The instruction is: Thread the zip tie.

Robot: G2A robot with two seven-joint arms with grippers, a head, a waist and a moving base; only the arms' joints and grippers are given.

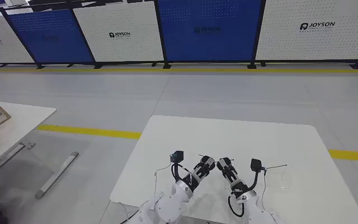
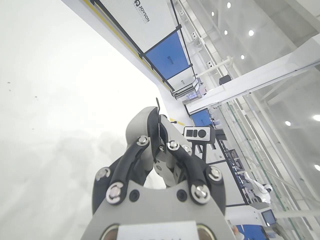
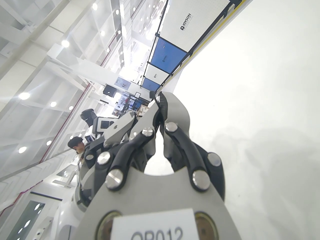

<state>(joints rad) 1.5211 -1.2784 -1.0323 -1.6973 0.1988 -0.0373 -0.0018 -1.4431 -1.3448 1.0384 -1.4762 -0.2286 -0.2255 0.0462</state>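
**Zip tie pinched in both grippers**

The left gripper is closed on a thin black zip tie, whose tip protrudes. The right gripper is likewise clamped on a black tie end. Both are held close together above the white table.

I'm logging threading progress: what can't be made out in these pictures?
- Left wrist view: most of the zip tie, pinched inside the left gripper.
- Right wrist view: its held part, covered by the right gripper.
- Top view: whether the zip tie is threaded, too small.
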